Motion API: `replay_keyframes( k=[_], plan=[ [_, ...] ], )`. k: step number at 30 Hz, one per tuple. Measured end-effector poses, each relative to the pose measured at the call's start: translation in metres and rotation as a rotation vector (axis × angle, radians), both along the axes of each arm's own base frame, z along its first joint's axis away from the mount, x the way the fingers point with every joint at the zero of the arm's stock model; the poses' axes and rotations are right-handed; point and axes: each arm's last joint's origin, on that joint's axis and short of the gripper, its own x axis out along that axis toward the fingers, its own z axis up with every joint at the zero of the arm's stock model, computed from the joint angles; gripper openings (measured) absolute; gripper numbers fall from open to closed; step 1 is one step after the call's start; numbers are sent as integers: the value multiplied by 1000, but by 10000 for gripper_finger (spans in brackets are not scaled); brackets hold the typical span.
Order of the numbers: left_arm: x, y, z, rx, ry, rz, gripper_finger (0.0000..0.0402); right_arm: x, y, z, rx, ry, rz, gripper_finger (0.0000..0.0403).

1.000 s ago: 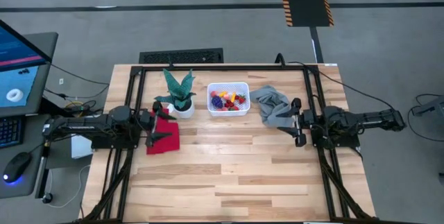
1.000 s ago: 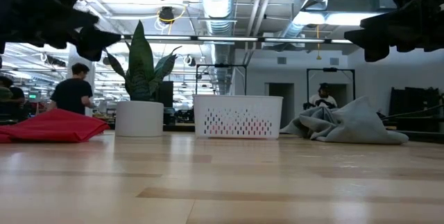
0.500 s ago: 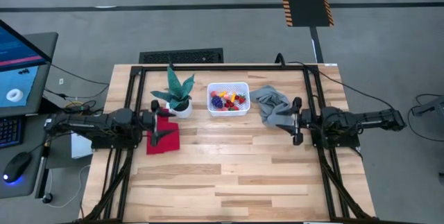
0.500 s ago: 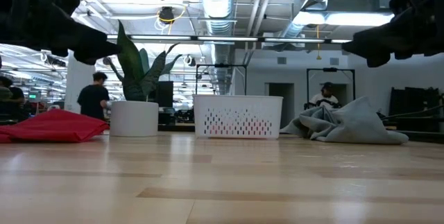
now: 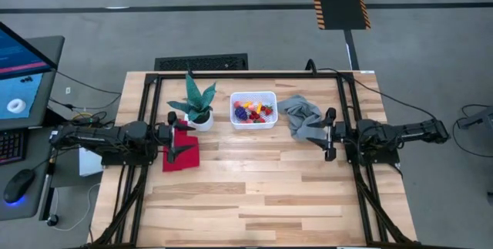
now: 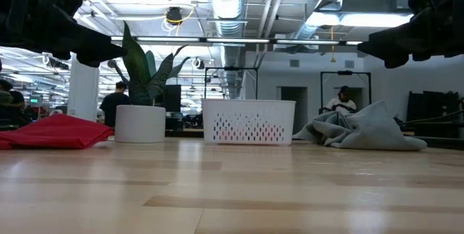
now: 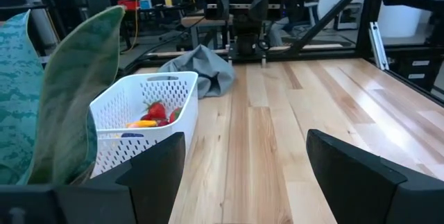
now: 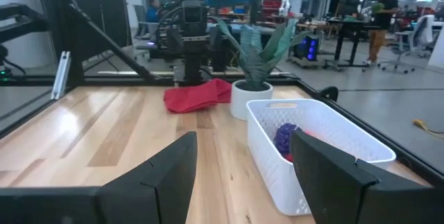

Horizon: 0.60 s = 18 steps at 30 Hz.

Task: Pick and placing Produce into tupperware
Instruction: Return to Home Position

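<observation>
The white tupperware (image 5: 253,94) stands at the table's far middle, with the produce (image 5: 253,112) lying inside it: red strawberries (image 7: 155,110), a yellow piece and a purple grape bunch (image 8: 285,138). My left gripper (image 5: 178,135) hovers open and level over the red cloth at the table's left, pointing toward the table's right, its far finger close to the potted plant's leaves. At the table's right, my right gripper (image 5: 330,135) hovers open and level, pointing toward the table's left, beside the grey cloth. Nothing is between either pair of fingers. My left gripper's far finger (image 5: 174,118) stands right beside the potted plant's leaves (image 7: 69,106); I cannot tell whether it touches them. My right gripper touches nothing.
A potted plant (image 5: 199,104) in a round white pot stands left of the tupperware. A red cloth (image 5: 182,153) lies below my left gripper, and a crumpled grey cloth (image 5: 301,118) lies right of the tupperware. Bare wood stretches across the near half. People move in the room behind.
My left gripper has swung a little and rolled while staying in place. The potted plant has shifted slightly toward the table's left and turned about, so its leaves lean differently. My right gripper has moved slightly. A person behind the table has walked along.
</observation>
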Motion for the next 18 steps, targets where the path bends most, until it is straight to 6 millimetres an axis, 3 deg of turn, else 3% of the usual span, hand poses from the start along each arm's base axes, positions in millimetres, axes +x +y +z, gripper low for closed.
replay_keyframes(
  k=[18],
  plan=[
    [2, 0, -3, 18, 36, -7, 293, 0, 0, 0, 0, 0, 0, 255]
  ],
)
